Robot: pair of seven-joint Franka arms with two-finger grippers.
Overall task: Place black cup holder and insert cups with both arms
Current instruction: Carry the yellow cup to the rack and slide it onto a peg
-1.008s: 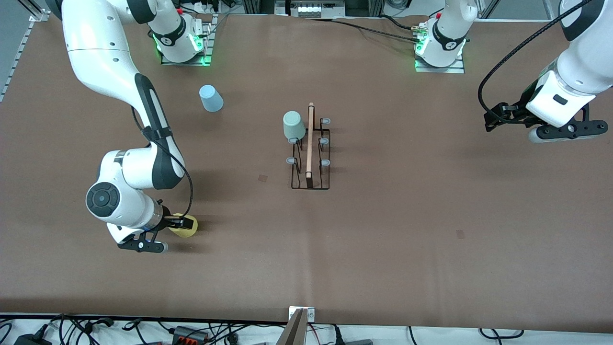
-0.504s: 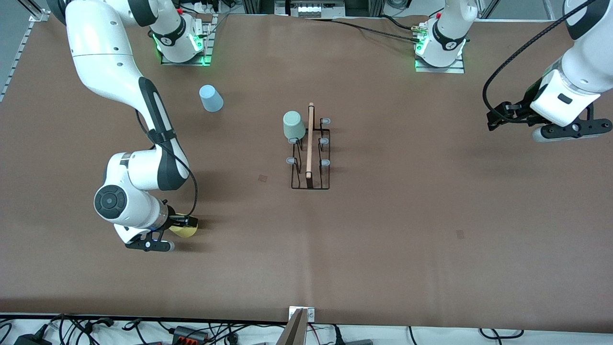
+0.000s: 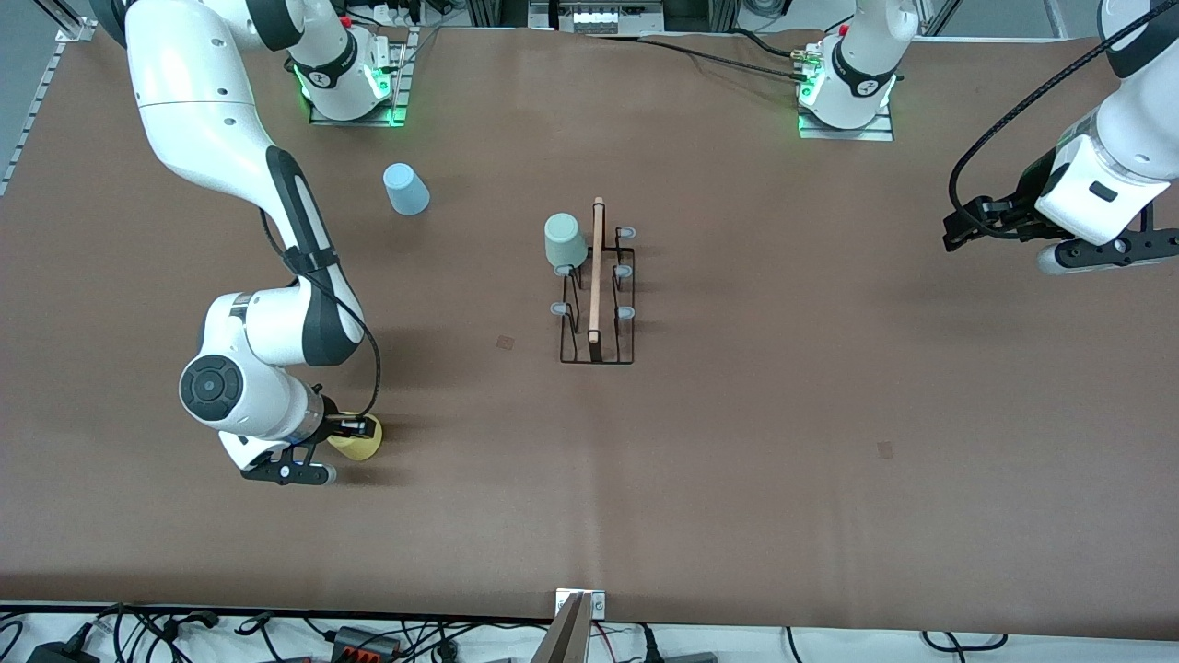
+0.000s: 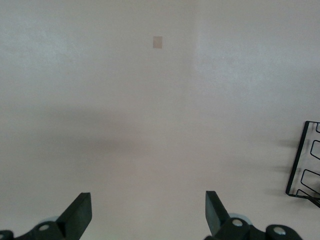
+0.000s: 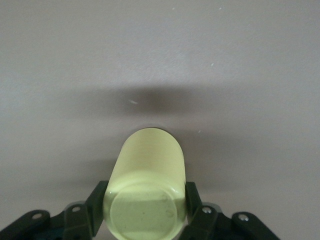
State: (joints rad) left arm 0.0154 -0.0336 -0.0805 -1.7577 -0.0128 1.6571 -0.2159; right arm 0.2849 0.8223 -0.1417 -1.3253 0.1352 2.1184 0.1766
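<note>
The black cup holder [image 3: 597, 354] stands mid-table, wooden handle [image 3: 596, 276] on top, and its edge shows in the left wrist view [image 4: 301, 165]. A grey-green cup [image 3: 565, 239] sits upside down on one peg. A light blue cup [image 3: 405, 189] stands inverted on the table toward the right arm's base. My right gripper [image 3: 358, 430] [image 5: 145, 205] is shut on the yellow cup [image 3: 356, 447] [image 5: 148, 175] low at the table, with a finger on each side. My left gripper [image 3: 960, 230] [image 4: 147, 205] hangs open and holds nothing over bare table at the left arm's end.
Small tape patches [image 3: 505, 342] [image 3: 884, 449] mark the brown table cover. A metal bracket [image 3: 578, 608] and loose cables [image 3: 138, 631] lie along the table edge nearest the front camera.
My right gripper has shut on the yellow cup. The left arm has hardly moved, still open.
</note>
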